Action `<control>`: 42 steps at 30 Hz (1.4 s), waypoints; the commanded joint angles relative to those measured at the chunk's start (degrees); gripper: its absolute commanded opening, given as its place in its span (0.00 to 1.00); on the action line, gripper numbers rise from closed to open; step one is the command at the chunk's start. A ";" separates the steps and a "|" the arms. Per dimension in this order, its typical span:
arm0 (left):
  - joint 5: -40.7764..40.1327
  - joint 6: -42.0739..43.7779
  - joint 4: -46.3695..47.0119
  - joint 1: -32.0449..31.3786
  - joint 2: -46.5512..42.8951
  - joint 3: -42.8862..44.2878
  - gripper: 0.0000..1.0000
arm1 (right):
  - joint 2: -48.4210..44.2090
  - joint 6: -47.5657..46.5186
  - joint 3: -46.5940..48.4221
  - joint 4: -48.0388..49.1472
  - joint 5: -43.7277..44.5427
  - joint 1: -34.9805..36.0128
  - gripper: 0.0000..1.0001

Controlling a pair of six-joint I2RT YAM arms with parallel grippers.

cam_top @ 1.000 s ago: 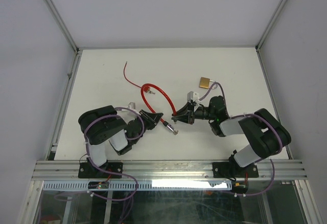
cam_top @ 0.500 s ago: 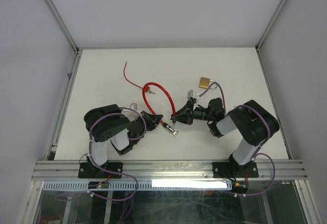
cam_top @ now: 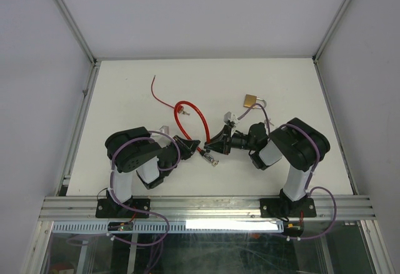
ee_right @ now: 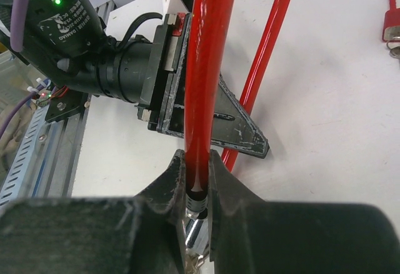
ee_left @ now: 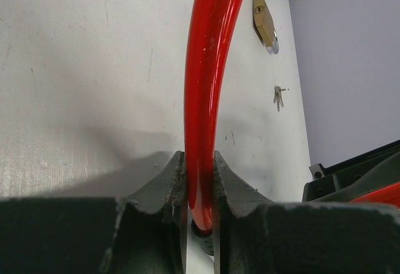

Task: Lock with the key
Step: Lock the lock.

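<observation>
Two hands [ee_left: 199, 161] [ee_right: 195, 161] on red cable [ee_left: 209, 49], keys [ee_left: 278, 97] left-wrist and top views

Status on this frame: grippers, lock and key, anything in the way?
Left gripper shut on red cable. Right gripper shut on the same cable near its metal end. Padlock and keys untouched on table. No obstruction seen.

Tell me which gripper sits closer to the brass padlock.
The right gripper: its fingers clamp the thick red cable on the side of the brass padlock; the left gripper grips it farther away.
</observation>
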 commanded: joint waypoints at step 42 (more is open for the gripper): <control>-0.39 0.64 16.59 -0.43 0.45 -1.27 0.00 | 2.08 -8.01 -2.96 3.00 -0.52 2.30 0.00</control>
